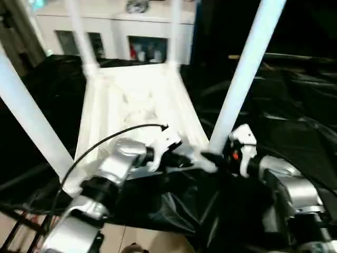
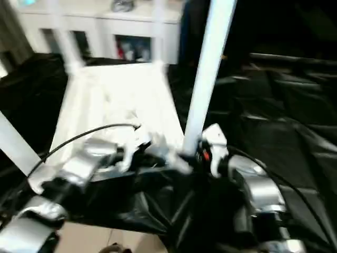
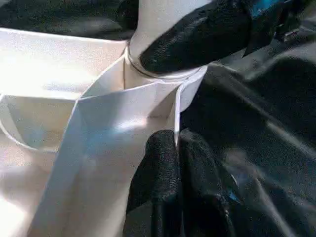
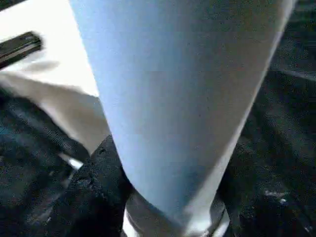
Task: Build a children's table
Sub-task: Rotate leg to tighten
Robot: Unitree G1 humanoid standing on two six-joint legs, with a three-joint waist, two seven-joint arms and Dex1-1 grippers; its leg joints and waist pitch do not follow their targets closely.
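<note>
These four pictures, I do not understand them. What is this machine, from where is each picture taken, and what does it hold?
It is a humanoid robot with two silver arms. The two wide pictures come from its head, looking down. The other two come from cameras on its wrists.

On the black-draped work table lies a white plastic tabletop, upside down, with four white legs standing up from its corners.

The right gripper is closed around the near right leg, just above the socket. The left gripper has its black fingers pressed together at the rim of the tabletop, right under that same corner.

Motion blur, glare on white tabletop [image 1: 134, 100]
</note>
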